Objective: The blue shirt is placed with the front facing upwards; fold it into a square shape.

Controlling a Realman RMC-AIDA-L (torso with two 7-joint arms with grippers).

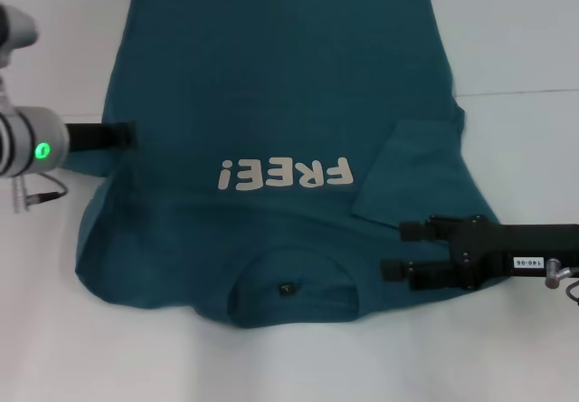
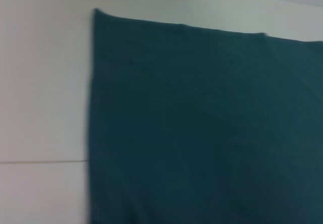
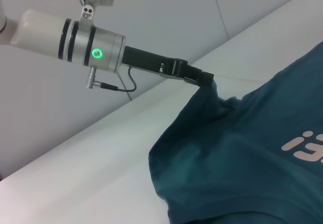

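Left gripper (image 1: 127, 135) was clamped shut on the left edge of the blue shirt (image 1: 280, 103), at about sleeve level; the other arm's wrist view showed its tip (image 3: 206, 77) pinching a peak of fabric lifted off the surface, with cloth draping down from it. Right gripper (image 1: 398, 250) sat over the shirt's near right part, just past the folded-in right sleeve (image 1: 412, 171), its two dark fingers (image 1: 414, 231) parallel and apart, so open, with nothing between them; whether they touched the cloth could not be told. Shirt lay front up on the white table (image 1: 507, 40), collar (image 1: 289, 289) toward the robot, hem on the far side, white "FREE!" lettering (image 1: 283, 175) across the chest reading upside down from the head camera. Small dark neck tag (image 1: 288, 287) showed inside the collar. Right sleeve was folded inward onto the body; left side was bunched where the clamp held it. Left wrist view showed only flat teal fabric (image 2: 202, 123) with a straight edge and corner against the table (image 2: 40, 82). A seam line (image 1: 516, 92) ran across the tabletop on the right.
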